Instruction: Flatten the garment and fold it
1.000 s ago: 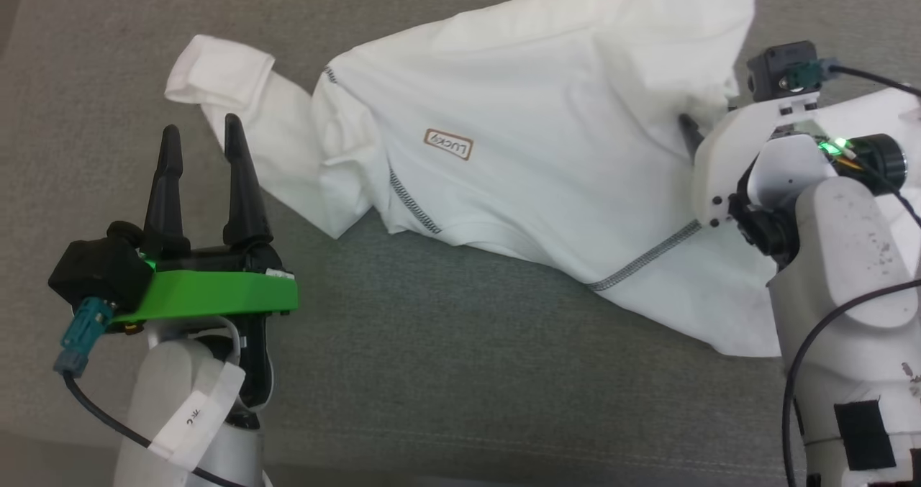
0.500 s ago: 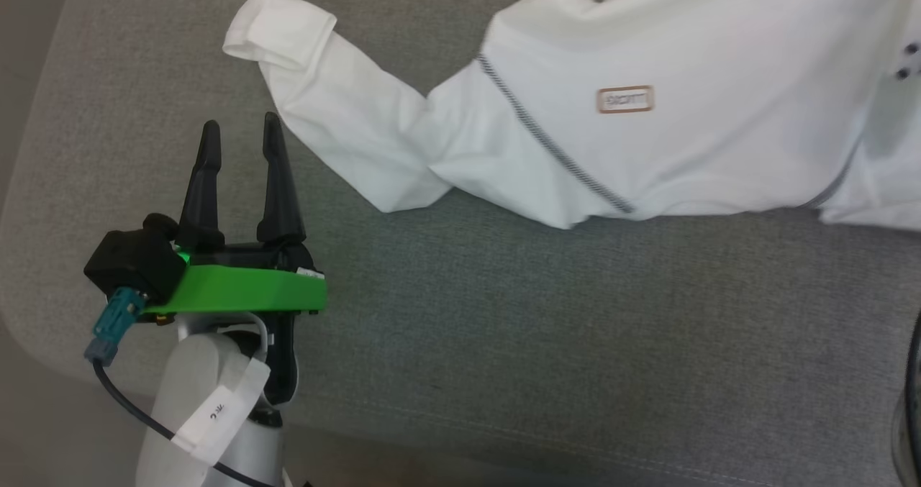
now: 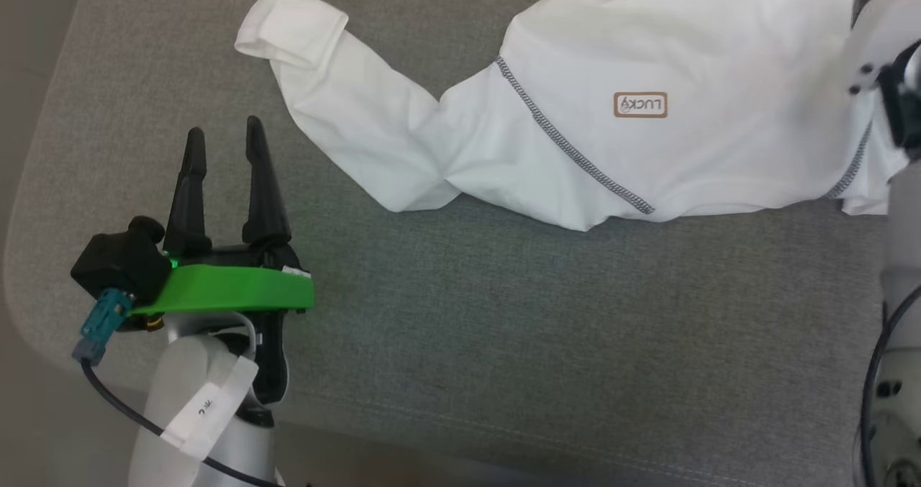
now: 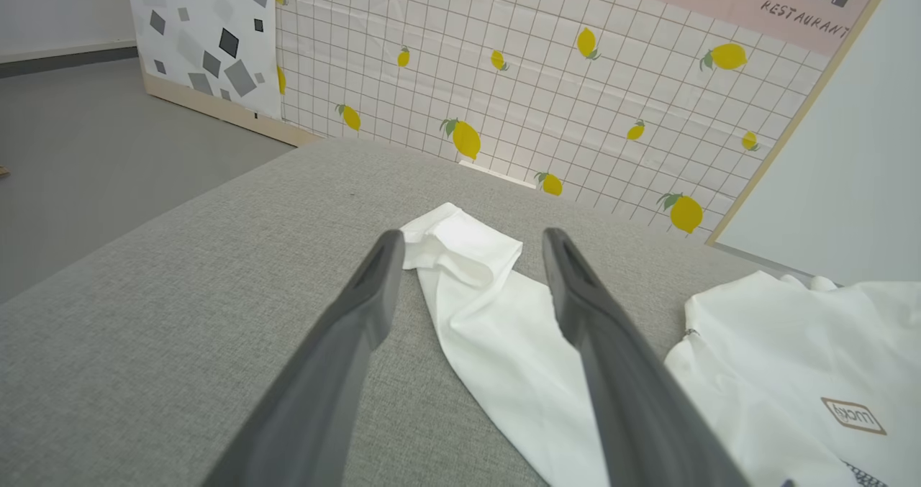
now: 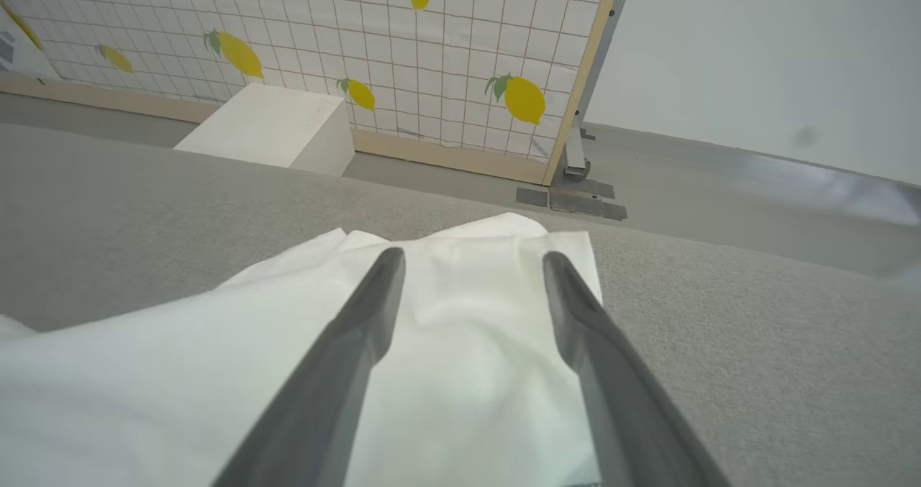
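Nearest, at the near-left corner of the grey cushion (image 3: 460,343), the left tool (image 3: 224,129) hovers released. Its two fingers are spread, with nothing between them. It sits much as it did a second ago, though the head camera has itself shifted. In the left wrist view the left tool (image 4: 473,234) points at the rolled cuff (image 4: 460,242) just ahead of its tips, not touching it.

Beyond it the garment (image 3: 719,55) lies across the far half of the cushion, running toward the right edge. A second ago it was bunched and pulled up into a peak on the right. Now the sleeve (image 3: 352,113) runs out nearly straight, and the logo patch (image 3: 640,105) sits level rather than tilted.

Farthest right, the right tool (image 5: 471,257) has let go. Its fingers stand apart above slack white cloth, gripping nothing.

The tug seems to have stretched the shirt lengthwise. It is still twisted where the sleeve meets the body, so flattening looks unfinished and folding not begun.
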### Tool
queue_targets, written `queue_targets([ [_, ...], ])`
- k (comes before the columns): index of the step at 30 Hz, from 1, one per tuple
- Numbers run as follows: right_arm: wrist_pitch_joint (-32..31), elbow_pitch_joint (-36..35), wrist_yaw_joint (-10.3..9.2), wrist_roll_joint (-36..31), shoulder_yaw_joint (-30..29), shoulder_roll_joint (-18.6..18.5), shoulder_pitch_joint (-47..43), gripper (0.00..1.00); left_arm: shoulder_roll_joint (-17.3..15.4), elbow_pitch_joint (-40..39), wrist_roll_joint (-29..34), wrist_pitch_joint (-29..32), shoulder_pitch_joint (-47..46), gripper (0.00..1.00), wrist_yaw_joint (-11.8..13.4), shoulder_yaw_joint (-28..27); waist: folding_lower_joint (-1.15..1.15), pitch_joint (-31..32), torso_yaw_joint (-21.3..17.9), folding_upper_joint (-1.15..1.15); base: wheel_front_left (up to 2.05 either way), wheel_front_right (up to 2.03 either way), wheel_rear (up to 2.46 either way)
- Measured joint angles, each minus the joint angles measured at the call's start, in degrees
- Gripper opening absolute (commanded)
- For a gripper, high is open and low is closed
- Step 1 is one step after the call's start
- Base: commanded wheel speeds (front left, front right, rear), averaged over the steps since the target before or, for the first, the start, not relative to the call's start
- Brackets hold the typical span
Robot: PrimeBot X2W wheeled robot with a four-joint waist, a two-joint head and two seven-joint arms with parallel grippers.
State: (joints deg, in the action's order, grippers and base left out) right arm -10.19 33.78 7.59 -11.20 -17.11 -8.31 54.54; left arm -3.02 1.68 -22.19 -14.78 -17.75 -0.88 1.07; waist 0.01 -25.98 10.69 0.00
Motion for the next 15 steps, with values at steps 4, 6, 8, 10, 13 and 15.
queue_targets([
  [4, 5.0, -5.1, 0.00, 5.2, 2.5, 1.8, -8.1, 1.00, 0.0, 0.9, 0.2, 0.0, 1.4, 1.00, 0.0, -0.7, 0.00, 2.3, -1.5, 0.00, 0.00, 0.00, 0.00],
  [6, 6.8, -8.6, 0.00, 6.9, 4.6, 2.4, -12.8, 1.00, 0.0, 1.2, 0.4, 0.0, 2.4, 1.00, -0.1, -0.9, 0.00, 3.7, -2.3, 0.00, 0.00, 0.00, 0.00],
  [8, 8.4, -12.8, 0.00, 9.4, 6.3, 3.2, -18.5, 1.00, 0.0, 1.6, 0.6, 0.0, 3.6, 1.00, -0.1, -0.9, 0.00, 5.4, -3.3, 0.00, 0.00, 0.00, 0.00],
  [10, 9.5, -16.9, 0.00, 10.5, 7.2, 3.8, -24.0, 1.00, 0.0, 1.9, 1.1, 0.0, 4.7, 1.00, -0.2, -0.7, 0.00, 6.9, -4.1, 0.00, 0.00, 0.00, 0.00],
  [13, 9.8, -22.8, 0.00, 12.6, 7.8, 4.8, -32.6, 1.00, 0.0, 2.8, 1.5, 0.0, 6.4, 1.00, -0.6, 0.4, -0.01, 9.3, -5.5, 0.00, 0.00, 0.00, 0.00],
  [15, 9.8, -25.9, 0.00, 13.8, 7.4, 5.2, -37.3, 1.00, 0.0, 3.8, 1.5, 0.0, 7.2, 1.00, -0.9, 1.5, -0.01, 10.7, -6.5, 0.00, 0.00, 0.00, 0.00],
])
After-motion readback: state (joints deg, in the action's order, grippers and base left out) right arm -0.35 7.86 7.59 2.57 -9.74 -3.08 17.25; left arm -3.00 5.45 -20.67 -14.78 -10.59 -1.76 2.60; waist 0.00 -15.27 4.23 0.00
